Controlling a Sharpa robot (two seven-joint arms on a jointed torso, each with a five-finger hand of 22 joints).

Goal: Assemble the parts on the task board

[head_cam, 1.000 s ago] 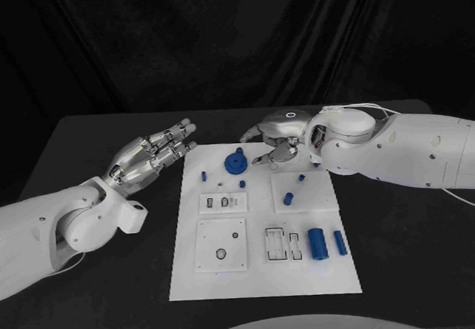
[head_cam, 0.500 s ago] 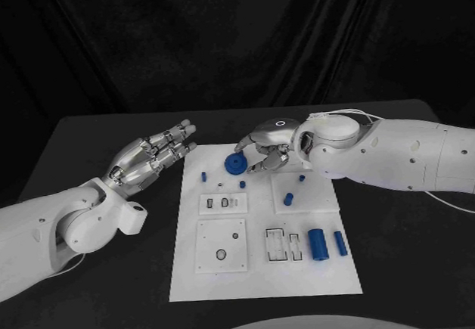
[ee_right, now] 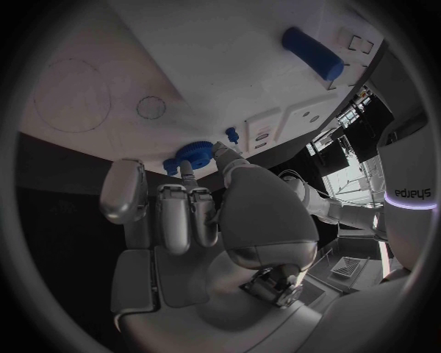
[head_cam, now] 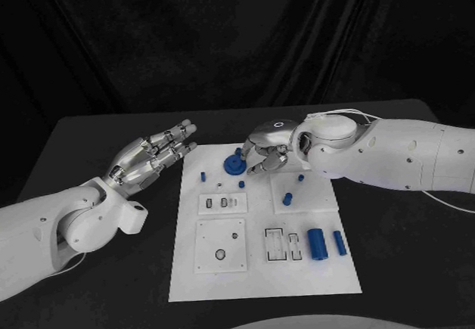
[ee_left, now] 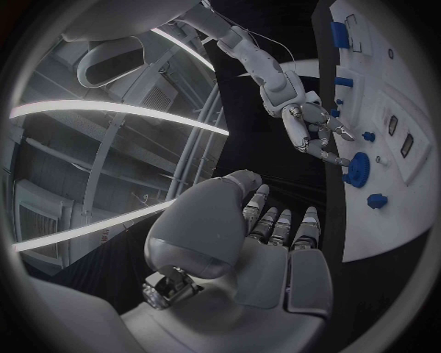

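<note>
The white task board (head_cam: 226,279) lies in the middle of the black table. A blue gear (head_cam: 234,165) lies near the board's far edge. My right hand (head_cam: 266,150) is bent down over it from the right. In the right wrist view, a fingertip (ee_right: 184,170) touches the rim of the gear (ee_right: 188,156), with the thumb beside it. My left hand (head_cam: 150,157) hovers open, fingers stretched out, just off the board's far left corner and touching nothing. The left wrist view shows the right hand (ee_left: 317,137) on the gear (ee_left: 359,169).
Small blue pegs (head_cam: 203,176) (head_cam: 243,184) (head_cam: 301,178) stand near the gear, with a short blue piece (head_cam: 288,199) beside them. Two blue cylinders (head_cam: 317,244) (head_cam: 339,241) lie near the board's right edge. Plates with slots (head_cam: 220,203) (head_cam: 220,245) lie on the board's left half.
My right hand has edged down and left onto the gear, and a fingertip touches the rim. The left hand has stayed still.
</note>
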